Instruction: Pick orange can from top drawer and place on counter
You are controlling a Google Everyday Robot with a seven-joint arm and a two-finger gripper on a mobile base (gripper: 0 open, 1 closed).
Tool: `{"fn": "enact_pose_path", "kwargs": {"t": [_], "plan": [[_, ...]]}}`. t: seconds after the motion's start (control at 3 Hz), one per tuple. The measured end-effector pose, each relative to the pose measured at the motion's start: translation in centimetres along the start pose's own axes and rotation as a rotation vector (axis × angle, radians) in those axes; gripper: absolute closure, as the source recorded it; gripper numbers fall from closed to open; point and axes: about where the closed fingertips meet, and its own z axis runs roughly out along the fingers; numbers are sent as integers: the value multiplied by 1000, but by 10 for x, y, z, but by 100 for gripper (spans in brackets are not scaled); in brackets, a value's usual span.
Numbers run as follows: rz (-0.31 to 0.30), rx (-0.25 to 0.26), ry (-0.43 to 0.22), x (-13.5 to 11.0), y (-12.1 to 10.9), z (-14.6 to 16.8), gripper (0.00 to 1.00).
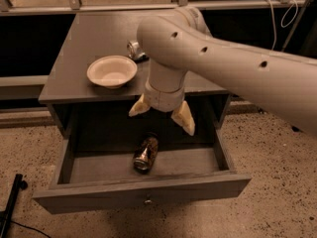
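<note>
The orange can (145, 153) lies on its side in the open top drawer (143, 196), near its middle, one silver end toward the front. My gripper (162, 117) hangs above the drawer, just over the can and a little behind it. Its two cream fingers (184, 118) are spread wide and hold nothing. The counter (94, 48) is the grey top of the cabinet behind the drawer. My white arm covers the right part of it.
A cream bowl (112, 71) stands on the counter's front left. A silver-green can (133, 49) lies on the counter behind it, mostly hidden by my arm. A dark stand foot (11, 208) is on the speckled floor at lower left.
</note>
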Motion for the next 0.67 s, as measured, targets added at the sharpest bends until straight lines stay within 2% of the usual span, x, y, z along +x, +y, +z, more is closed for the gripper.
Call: {"fn": "enact_pose_path", "kwargs": {"t": [0.33, 0.67], "plan": [[-240, 48, 94, 6, -10, 45, 0], [-390, 111, 58, -3, -17, 44, 0]]}}
